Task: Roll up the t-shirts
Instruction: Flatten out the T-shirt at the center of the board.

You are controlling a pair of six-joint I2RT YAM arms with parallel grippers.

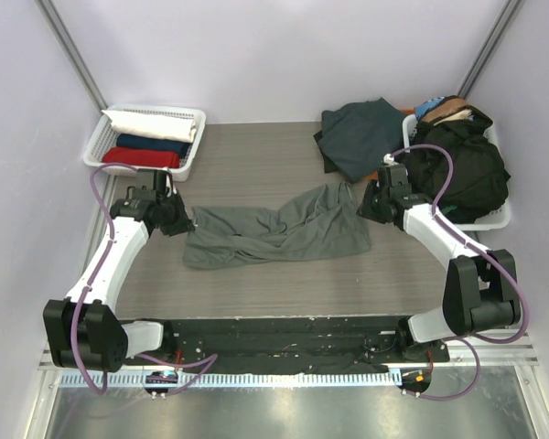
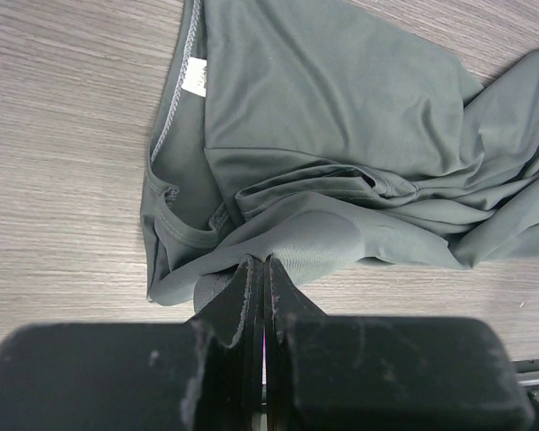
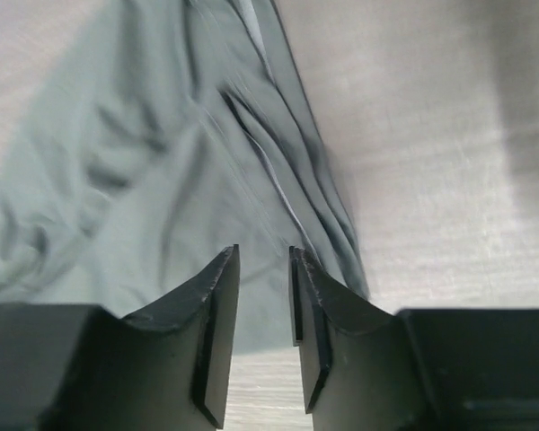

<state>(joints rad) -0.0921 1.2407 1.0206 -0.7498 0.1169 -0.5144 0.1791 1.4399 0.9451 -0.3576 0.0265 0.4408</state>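
1. A grey-green t-shirt [image 1: 274, 236] lies crumpled across the middle of the table [image 1: 256, 151].
2. The left gripper [image 1: 185, 222] is clenched on its left edge, near the collar.
3. The right gripper [image 1: 364, 203] hovers at its right end, jaws parted, grasping nothing.
4. A dark teal t-shirt [image 1: 361, 137] is heaped by the far edge.
5. The far right basket [image 1: 499, 219] holds a black t-shirt [image 1: 462, 169]; the far left basket [image 1: 101, 142] holds rolled shirts [image 1: 153, 144].
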